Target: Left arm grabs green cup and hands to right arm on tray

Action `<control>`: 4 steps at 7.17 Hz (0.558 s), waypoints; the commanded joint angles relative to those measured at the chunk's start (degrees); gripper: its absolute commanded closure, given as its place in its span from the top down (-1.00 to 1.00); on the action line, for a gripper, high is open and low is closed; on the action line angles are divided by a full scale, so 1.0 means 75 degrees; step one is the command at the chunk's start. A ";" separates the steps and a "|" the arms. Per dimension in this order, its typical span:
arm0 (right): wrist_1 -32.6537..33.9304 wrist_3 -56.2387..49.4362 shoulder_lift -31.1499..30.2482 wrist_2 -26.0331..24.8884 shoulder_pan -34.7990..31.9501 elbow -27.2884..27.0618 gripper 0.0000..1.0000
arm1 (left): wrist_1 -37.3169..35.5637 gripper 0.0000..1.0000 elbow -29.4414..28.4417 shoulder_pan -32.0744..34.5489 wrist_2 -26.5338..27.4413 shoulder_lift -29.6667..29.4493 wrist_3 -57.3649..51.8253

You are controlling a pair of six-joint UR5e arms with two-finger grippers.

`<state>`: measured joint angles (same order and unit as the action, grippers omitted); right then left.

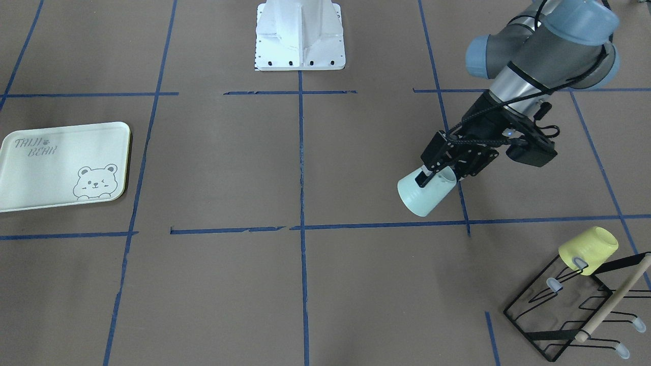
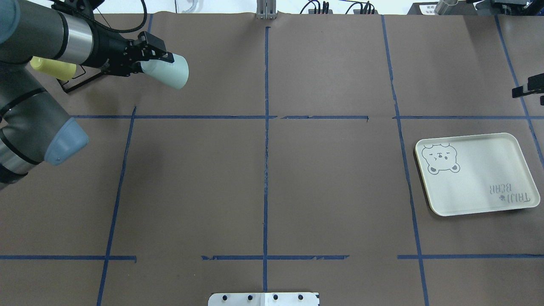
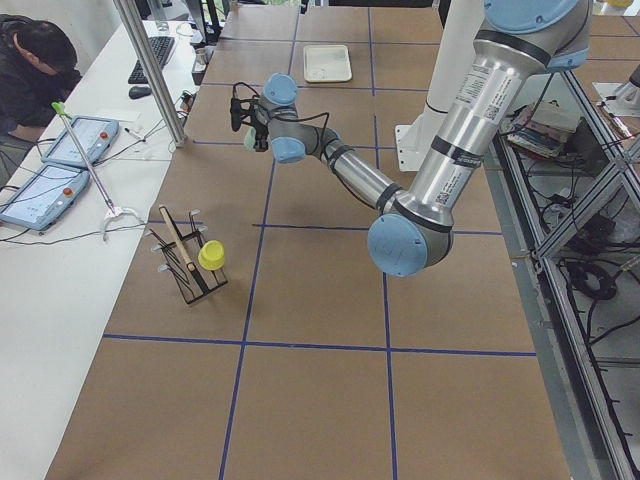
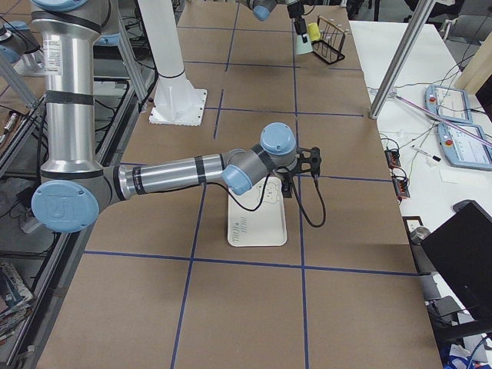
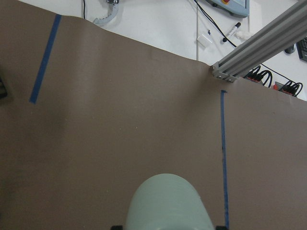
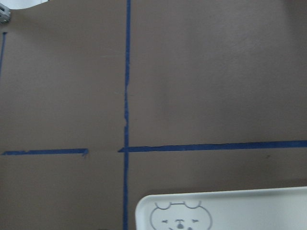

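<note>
My left gripper (image 1: 433,174) is shut on the rim end of the green cup (image 1: 423,197). It holds the cup tilted on its side above the table, base pointing away from the wrist. The cup also shows in the overhead view (image 2: 169,72) and at the bottom of the left wrist view (image 5: 168,203). The tray (image 2: 476,174) lies flat and empty on the robot's right side (image 1: 61,165). My right gripper (image 4: 306,163) hovers near the tray's far end. Its fingers show in no close view, but it is open. The right wrist view shows the tray's bear corner (image 6: 225,211).
A yellow cup (image 1: 588,249) hangs on a black wire rack (image 1: 569,315) with a wooden handle, on the left gripper's side of the table. The white robot base (image 1: 300,38) stands at the table's edge. Blue tape lines grid the brown tabletop.
</note>
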<state>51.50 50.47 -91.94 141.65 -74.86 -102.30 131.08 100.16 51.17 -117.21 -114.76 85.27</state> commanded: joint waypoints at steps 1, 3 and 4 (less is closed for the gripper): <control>-0.2532 0.2671 0.0024 -0.0299 0.1233 -0.0013 1.00 | 0.0321 -0.24 0.0775 -0.1064 0.0579 0.0090 0.1294; -0.4723 0.4664 0.0082 -0.0651 0.1962 0.0033 1.00 | 0.1628 -0.19 0.0813 -0.1873 0.0767 0.0102 0.2849; -0.5720 0.5439 0.0129 -0.0664 0.2174 0.0057 1.00 | 0.2424 -0.18 0.0801 -0.2388 0.1245 0.0090 0.3542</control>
<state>18.04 83.63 -91.29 137.25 -60.92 -102.10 142.73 106.10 37.55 -111.06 -114.06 105.33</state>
